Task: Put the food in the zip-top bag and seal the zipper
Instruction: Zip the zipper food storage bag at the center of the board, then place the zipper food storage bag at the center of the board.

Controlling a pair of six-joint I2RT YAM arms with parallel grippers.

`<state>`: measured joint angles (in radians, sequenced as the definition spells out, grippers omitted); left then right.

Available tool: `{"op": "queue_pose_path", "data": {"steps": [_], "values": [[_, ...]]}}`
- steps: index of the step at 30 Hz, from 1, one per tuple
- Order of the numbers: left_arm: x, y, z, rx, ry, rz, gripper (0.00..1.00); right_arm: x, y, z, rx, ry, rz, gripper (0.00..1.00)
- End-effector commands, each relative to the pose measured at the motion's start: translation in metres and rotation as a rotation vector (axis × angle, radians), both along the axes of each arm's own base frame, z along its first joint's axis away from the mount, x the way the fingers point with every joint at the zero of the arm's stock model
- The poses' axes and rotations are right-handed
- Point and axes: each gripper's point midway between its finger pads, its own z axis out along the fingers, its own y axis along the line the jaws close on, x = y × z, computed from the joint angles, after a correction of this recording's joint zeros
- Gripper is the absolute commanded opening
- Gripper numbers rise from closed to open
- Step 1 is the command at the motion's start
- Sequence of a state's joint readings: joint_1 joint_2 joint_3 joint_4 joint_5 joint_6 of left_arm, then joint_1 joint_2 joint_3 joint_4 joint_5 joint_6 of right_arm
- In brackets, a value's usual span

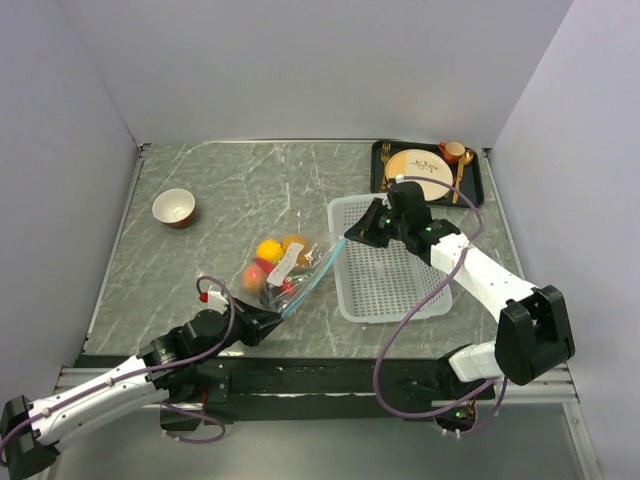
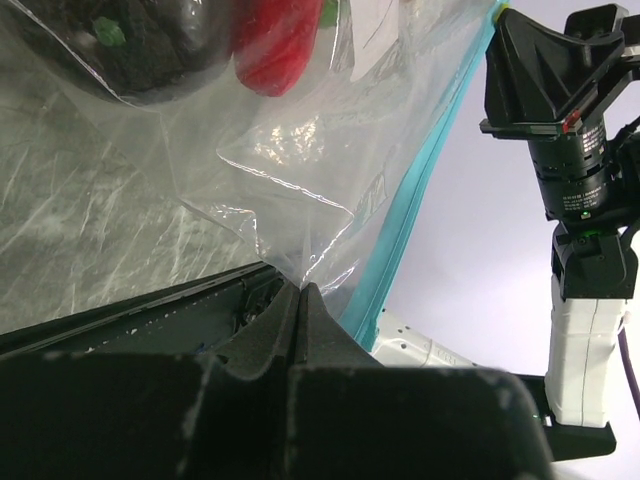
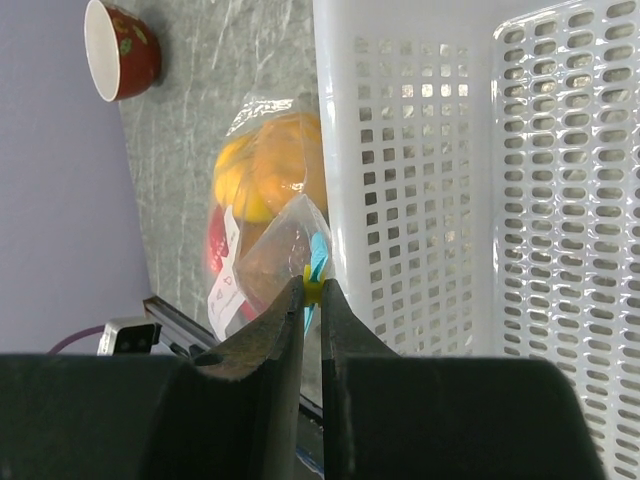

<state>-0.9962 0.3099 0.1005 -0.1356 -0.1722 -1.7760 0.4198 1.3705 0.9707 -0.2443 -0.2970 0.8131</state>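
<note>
The clear zip-top bag (image 1: 282,268) lies left of the basket, holding the food: a yellow round (image 1: 268,250), an orange one (image 1: 295,245) and red pieces (image 1: 256,276). Its teal zipper (image 1: 318,275) runs diagonally between my two grippers. My left gripper (image 1: 276,318) is shut on the bag's plastic (image 2: 300,150) at the near corner, just beside the zipper (image 2: 420,190); a red pepper (image 2: 275,40) shows inside. My right gripper (image 3: 313,287) is shut on the small yellow slider (image 3: 313,291) at the zipper's (image 3: 318,255) far end, with the orange food (image 3: 290,165) behind it.
A white mesh basket (image 1: 392,272) stands right of the bag, against the right gripper (image 1: 352,236). A red-and-white bowl (image 1: 174,208) sits at the back left. A dark tray (image 1: 476,185) at the back right carries a tan plate (image 1: 418,168), a cup and cutlery.
</note>
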Motion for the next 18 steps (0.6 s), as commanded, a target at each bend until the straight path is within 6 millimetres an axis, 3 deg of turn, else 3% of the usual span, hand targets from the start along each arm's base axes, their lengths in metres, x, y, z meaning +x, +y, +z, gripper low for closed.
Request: {"op": "queue_pose_path", "data": {"steps": [1, 3, 4, 5, 7, 11, 18], "values": [[-0.005, 0.001, -0.015, 0.038, 0.029, -0.016, 0.01, 0.042, -0.010, 0.042, 0.009, -0.172, -0.072, 0.17], [-0.003, 0.001, -0.009, 0.028, 0.011, -0.012, 0.01, 0.042, -0.007, 0.046, 0.019, -0.182, -0.050, 0.27], [-0.001, 0.000, -0.003, 0.025, -0.005, -0.008, 0.07, 0.041, -0.006, 0.047, 0.024, -0.188, -0.044, 0.37], [0.000, 0.000, -0.002, 0.036, -0.019, -0.011, 0.11, 0.040, -0.006, 0.048, 0.028, -0.187, -0.037, 0.40], [0.003, -0.002, 0.007, 0.042, -0.041, -0.009, 0.13, 0.037, -0.007, 0.047, 0.030, -0.181, -0.040, 0.53], [0.006, -0.008, 0.015, 0.082, -0.078, -0.033, 0.21, 0.026, -0.016, 0.046, 0.022, -0.188, -0.070, 0.64], [0.009, -0.017, 0.018, 0.133, -0.090, -0.061, 0.22, -0.002, -0.027, 0.031, 0.040, -0.149, -0.089, 0.66]]}}
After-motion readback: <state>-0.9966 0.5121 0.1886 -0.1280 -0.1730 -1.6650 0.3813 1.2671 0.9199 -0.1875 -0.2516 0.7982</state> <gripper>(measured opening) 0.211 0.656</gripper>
